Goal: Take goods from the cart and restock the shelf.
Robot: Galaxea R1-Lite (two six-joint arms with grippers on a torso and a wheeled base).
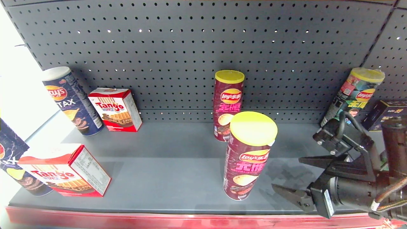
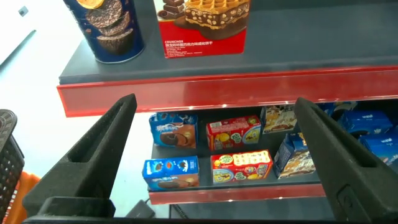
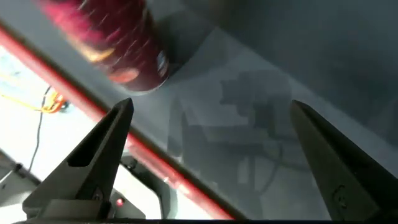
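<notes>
Two maroon chip cans with yellow lids stand upright on the grey shelf (image 1: pixel 165 165): one near the front (image 1: pixel 249 156), one behind it near the pegboard (image 1: pixel 228 105). My right gripper (image 1: pixel 286 174) hovers open and empty just right of the front can, over the shelf's front edge. In the right wrist view its fingers (image 3: pixel 93 162) spread wide, with the front can (image 3: pixel 118 43) beyond them. My left gripper (image 2: pixel 214 102) is open and empty, below and in front of the shelf's red front lip (image 2: pixel 224 93).
Two blue chip cans (image 1: pixel 71 100) and two red wafer boxes (image 1: pixel 116 109) (image 1: pixel 65 170) occupy the shelf's left side. On the right, a dark can (image 1: pixel 353 95) leans beside a dark box (image 1: pixel 386 113). Snack boxes (image 2: pixel 233 149) fill the lower shelf. A black mesh basket (image 2: pixel 9 162) stands beside it.
</notes>
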